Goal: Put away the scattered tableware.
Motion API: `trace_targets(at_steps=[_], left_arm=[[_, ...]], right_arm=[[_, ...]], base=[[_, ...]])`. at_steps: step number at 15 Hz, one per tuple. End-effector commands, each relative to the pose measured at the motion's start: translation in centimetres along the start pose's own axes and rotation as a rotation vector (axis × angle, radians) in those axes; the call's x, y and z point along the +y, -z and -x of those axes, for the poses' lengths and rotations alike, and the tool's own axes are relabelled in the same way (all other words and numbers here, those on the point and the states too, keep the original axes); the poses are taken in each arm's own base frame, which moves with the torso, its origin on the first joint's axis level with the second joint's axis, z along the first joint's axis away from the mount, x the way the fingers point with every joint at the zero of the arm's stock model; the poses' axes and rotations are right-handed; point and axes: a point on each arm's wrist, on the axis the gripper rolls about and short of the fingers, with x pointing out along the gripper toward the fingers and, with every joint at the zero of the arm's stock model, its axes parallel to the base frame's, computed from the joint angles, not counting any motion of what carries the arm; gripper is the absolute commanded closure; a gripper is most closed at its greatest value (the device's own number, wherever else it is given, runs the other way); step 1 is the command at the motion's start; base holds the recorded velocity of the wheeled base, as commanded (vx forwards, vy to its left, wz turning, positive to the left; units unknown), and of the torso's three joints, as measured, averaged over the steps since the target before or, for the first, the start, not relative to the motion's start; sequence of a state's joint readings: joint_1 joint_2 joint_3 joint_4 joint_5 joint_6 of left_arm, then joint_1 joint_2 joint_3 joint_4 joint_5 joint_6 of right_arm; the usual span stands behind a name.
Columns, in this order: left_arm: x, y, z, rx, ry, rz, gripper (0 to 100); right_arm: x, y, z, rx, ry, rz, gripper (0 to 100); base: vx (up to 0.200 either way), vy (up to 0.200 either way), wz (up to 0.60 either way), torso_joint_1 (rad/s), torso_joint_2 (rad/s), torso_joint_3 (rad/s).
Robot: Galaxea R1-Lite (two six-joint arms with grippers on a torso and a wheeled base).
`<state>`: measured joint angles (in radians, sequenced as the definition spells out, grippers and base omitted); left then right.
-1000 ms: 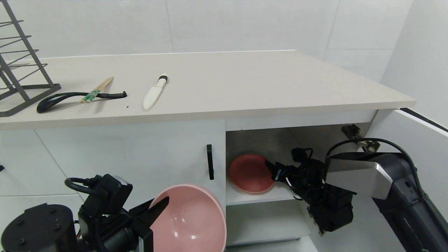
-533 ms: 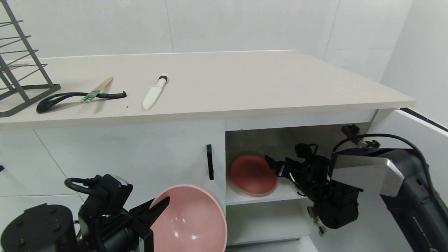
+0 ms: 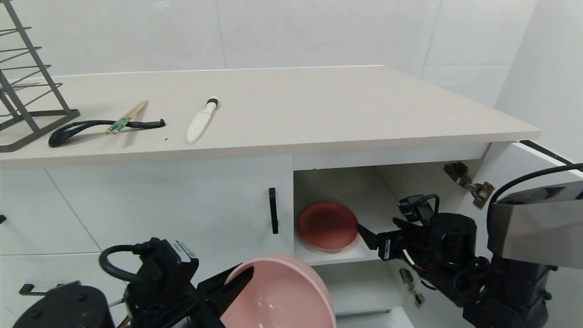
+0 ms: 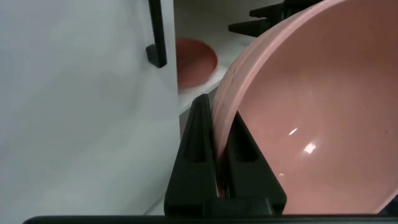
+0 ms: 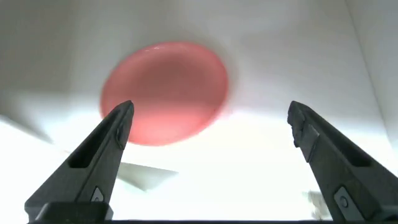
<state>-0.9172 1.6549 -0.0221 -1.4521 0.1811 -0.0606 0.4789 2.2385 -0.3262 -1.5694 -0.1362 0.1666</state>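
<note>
My left gripper [image 3: 237,284] is shut on the rim of a big pink bowl [image 3: 282,296], held low in front of the closed cabinet door; its fingers [image 4: 205,149] clamp the bowl [image 4: 305,124] wall. A red plate [image 3: 328,225] lies on the upper shelf inside the open cupboard. My right gripper [image 3: 369,234] stands open just outside the shelf's front, right of the plate [image 5: 165,90], nothing between its fingers [image 5: 99,155]. On the counter lie a black ladle [image 3: 95,127], chopsticks [image 3: 127,116] across it, and a white knife [image 3: 200,120].
A grey wire rack [image 3: 27,91] stands at the counter's far left. The closed left door has a black handle [image 3: 272,216]. The right door [image 3: 533,164] hangs open beside my right arm. A lower shelf [image 3: 355,291] sits under the plate's shelf.
My right gripper has opened wider beside the red plate on the shelf and drawn back out to the right. My left arm has carried the pink bowl rightward.
</note>
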Motion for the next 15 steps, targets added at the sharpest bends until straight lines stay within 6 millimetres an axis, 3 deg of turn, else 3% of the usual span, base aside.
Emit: trace_targets(at_steps=[1, 3, 7, 11, 15], left_arm=[[-0.8, 1.8, -2.8, 0.04, 0.013, -0.018, 100], [-1.4, 3.1, -3.9, 0.101, 0.031, -0.078, 100], [-2.7, 2.8, -7.4, 0.04, 0.049, -0.17, 100], [-2.7, 3.6, -10.6, 0.03, 0.028, -0.197, 100], [-2.1, 4.8, -15.3, 0.001, -0.02, -0.301, 100]], right_arm=[[0.6, -1.4, 2.8, -0.033, -0.02, 0.006, 0], [0.9, -2.5, 5.1, -0.065, -0.045, 0.006, 0], [0.7, -4.8, 8.4, -0.165, -0.064, 0.007, 0], [0.6, -5.2, 9.3, -0.189, -0.065, 0.018, 0], [0.4, -4.9, 9.7, -0.174, -0.058, 0.037, 0]], base=[[0.0, 0.0, 0.0, 0.0, 0.0, 0.0], [0.0, 0.0, 0.0, 0.0, 0.0, 0.0], [0.0, 0.0, 0.0, 0.0, 0.0, 0.0], [0.0, 0.0, 0.0, 0.0, 0.0, 0.0], [0.0, 0.0, 0.0, 0.0, 0.0, 0.0]])
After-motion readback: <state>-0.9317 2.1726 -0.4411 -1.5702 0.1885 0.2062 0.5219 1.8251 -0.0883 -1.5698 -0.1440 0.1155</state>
